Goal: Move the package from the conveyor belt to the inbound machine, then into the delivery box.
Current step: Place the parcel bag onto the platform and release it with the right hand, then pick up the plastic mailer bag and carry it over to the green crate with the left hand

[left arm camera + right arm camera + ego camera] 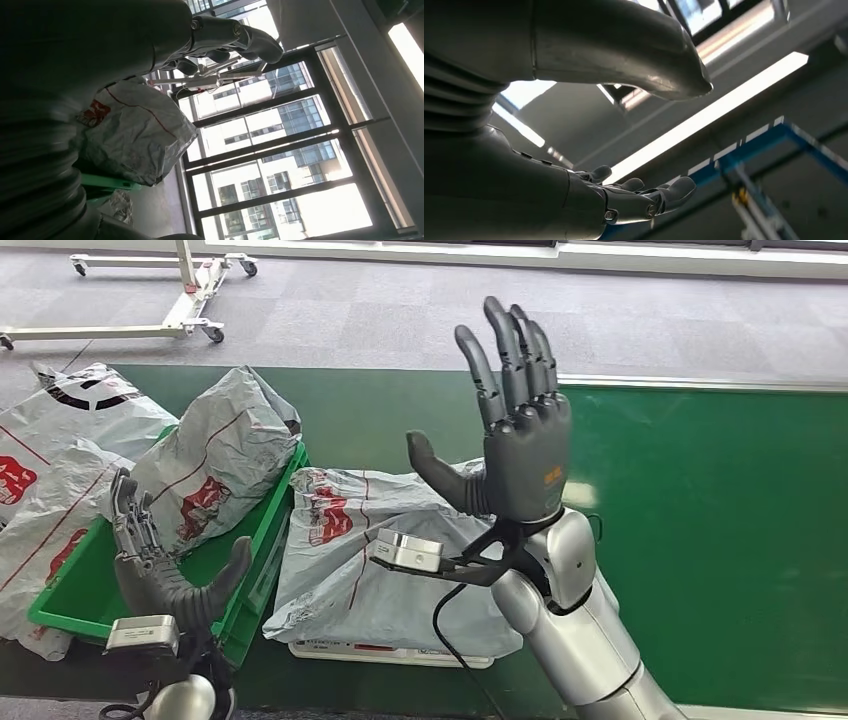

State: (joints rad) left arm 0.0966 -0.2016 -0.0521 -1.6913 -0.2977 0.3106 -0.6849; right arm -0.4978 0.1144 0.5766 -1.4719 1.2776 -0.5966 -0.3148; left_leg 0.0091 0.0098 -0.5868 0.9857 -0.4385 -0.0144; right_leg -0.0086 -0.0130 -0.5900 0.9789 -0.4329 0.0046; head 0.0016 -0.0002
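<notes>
We see our right hand [520, 440] raised at center, fingers spread wide and holding nothing. The grey package [350, 570] lies flat on the white machine at 7 o'clock of it. Our left hand [160, 570], at 8 o'clock, is open over the green bin [262, 540].

Your robot's right hand [525, 455] is dark grey plastic with segmented fingers [500, 350] and a small orange mark on its back. It joins a rounded silver forearm [580, 640]. A silver camera box [408, 551] sits on a black bracket at that wrist, with a black cable [450, 630] looping beneath. Your left hand [160, 560] is the same dark grey, with its own silver box [143, 634].
</notes>
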